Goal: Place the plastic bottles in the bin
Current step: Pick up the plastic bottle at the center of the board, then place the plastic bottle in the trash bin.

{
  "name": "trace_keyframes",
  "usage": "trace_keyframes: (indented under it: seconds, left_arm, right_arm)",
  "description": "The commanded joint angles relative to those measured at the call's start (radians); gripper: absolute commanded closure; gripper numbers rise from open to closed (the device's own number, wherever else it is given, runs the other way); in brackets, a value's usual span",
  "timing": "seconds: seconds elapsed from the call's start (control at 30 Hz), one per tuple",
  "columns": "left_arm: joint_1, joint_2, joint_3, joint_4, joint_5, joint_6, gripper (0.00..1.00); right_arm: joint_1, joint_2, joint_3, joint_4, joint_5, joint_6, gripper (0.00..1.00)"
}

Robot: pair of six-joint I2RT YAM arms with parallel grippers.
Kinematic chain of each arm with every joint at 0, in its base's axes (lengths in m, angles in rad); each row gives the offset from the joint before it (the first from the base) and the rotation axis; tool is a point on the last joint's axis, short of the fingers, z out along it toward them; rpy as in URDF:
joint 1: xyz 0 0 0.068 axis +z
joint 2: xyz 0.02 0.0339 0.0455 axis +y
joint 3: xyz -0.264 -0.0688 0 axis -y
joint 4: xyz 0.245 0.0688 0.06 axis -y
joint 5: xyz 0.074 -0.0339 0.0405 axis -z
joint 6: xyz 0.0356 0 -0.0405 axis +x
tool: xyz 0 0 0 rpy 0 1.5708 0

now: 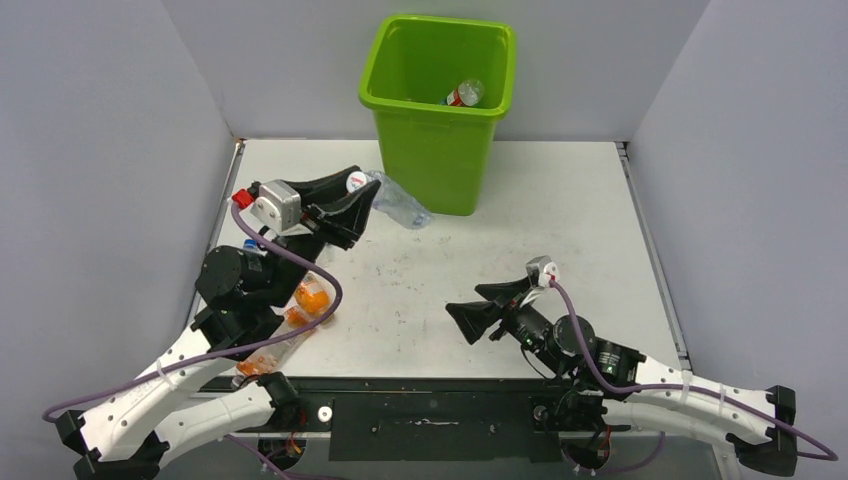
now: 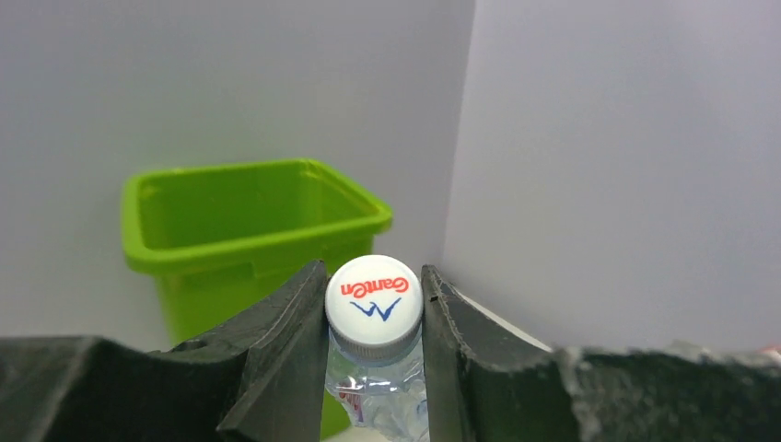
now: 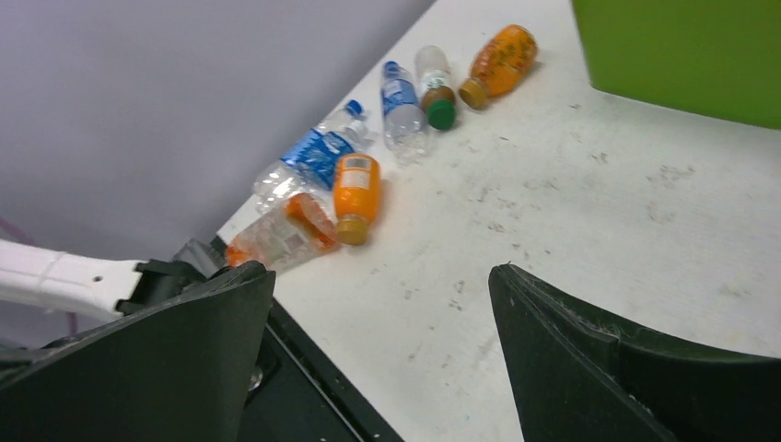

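My left gripper (image 1: 357,196) (image 2: 373,276) is shut on the neck of a crushed clear bottle (image 1: 402,207) with a white cap (image 2: 373,296), held up just left of the lime-green bin (image 1: 437,150) (image 2: 230,221). One clear bottle with a red label (image 1: 465,94) lies inside the bin. Several more bottles lie along the table's left side: an orange one (image 1: 312,297) (image 3: 355,193), a crushed clear one with an orange label (image 1: 262,357) (image 3: 276,235), a blue-labelled one (image 3: 313,157). My right gripper (image 1: 482,312) (image 3: 382,276) stands open and holds nothing, well above the near middle of the table.
Farther along the left wall lie an orange bottle (image 3: 502,60), a clear bottle with a green cap (image 3: 433,87) and a blue-capped one (image 3: 402,106). Grey walls enclose the white table (image 1: 560,210) on three sides. A black rail (image 1: 430,400) runs along the near edge.
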Motion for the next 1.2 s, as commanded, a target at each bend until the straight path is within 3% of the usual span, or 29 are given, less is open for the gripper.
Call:
trace_keyframes:
  seconds: [0.0, 0.13, 0.23, 0.37, 0.43, 0.67, 0.83, 1.03, 1.17]
  left_arm:
    - [0.009, 0.074, 0.128, 0.137, -0.073, 0.277, 1.0]
    - [0.06, 0.204, 0.276, 0.191, -0.055, 0.372, 1.0]
    - [0.184, 0.279, 0.38, 0.224, 0.023, 0.299, 1.0]
    - [0.47, 0.383, 0.497, 0.323, 0.164, -0.135, 1.0]
    - [0.528, 0.471, 0.584, 0.352, 0.265, -0.252, 1.0]
    - [0.53, 0.825, 0.938, 0.415, 0.38, -0.429, 1.0]
    - [0.518, 1.134, 1.301, 0.185, 0.417, -0.429, 1.0]
    - [0.453, 1.247, 1.359, 0.036, 0.329, -0.222, 1.0]
    - [0.431, 1.295, 1.361, 0.017, 0.273, -0.211, 0.98]
  right_arm:
    - [0.004, -0.029, -0.074, -0.043, 0.218, 0.054, 0.1]
    - [0.004, -0.032, -0.127, -0.065, 0.291, 0.107, 0.1]
    - [0.005, -0.025, -0.161, -0.078, 0.321, 0.164, 0.1]
    - [0.005, -0.024, -0.196, -0.088, 0.323, 0.212, 0.1]
    - [0.005, -0.024, -0.209, -0.087, 0.313, 0.218, 0.1]
    - [0.003, -0.001, -0.214, -0.073, 0.297, 0.174, 0.1]
    - [0.003, 0.016, -0.188, -0.09, 0.331, 0.12, 0.1]
    - [0.001, -0.013, -0.202, -0.154, 0.389, 0.119, 0.1]
    - [0.0, -0.034, -0.206, -0.183, 0.406, 0.122, 0.1]
